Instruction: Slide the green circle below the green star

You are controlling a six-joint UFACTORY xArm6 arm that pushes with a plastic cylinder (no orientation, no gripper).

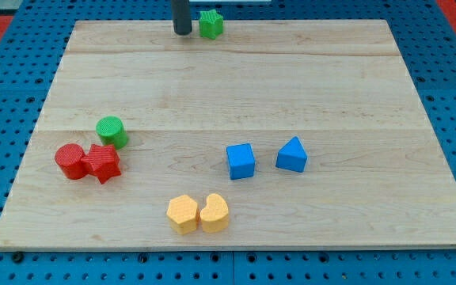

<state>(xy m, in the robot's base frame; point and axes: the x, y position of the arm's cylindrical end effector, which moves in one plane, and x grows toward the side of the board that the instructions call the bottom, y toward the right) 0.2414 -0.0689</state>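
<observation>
Sitting at 12 o'clock beside the green star (pixel 210 24), my tip (pixel 183 32) has no pincer and touches nothing; green circle (pixel 112 131) waits unmoved at 9 o'clock, the whole push remaining.

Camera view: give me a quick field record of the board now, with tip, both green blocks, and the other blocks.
tip: my tip at the view's top edge, just left of the green star
green star block: top edge, near centre
green circle block: view's left, far from the star, not touched
red circle block and red star block: touching, just below the green circle
blue blocks: right of centre, apart
yellow blocks: bottom centre, side by side
surface: wooden board
</observation>
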